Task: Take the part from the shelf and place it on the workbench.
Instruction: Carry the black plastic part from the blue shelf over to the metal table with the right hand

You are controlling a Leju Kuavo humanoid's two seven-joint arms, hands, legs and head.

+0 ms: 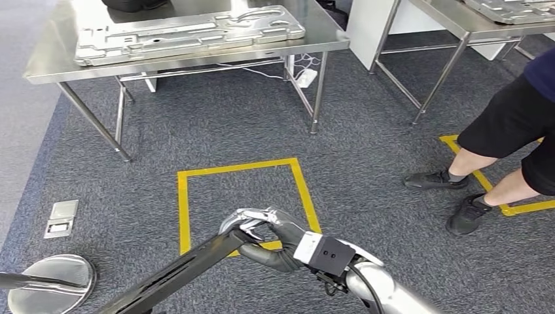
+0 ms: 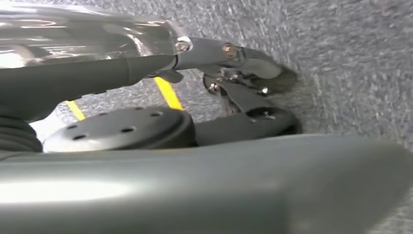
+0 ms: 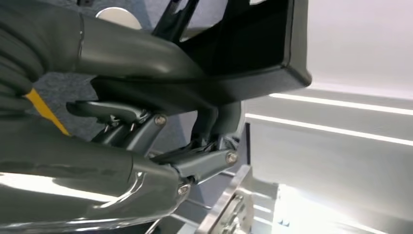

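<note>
One hand [image 1: 265, 232] gripping dark part [image 1: 177, 273].

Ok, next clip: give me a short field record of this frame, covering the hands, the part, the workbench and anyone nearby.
right hand: right hand grips one end of the black part
left hand: left hand seen close up over the carpet; it holds nothing
part: long, dark, carried low over the yellow floor square
workbench: steel workbench ahead, a large metal panel lying on it
placement: not yet done
person: legs in black shorts and dark shoes, standing to the right
</note>
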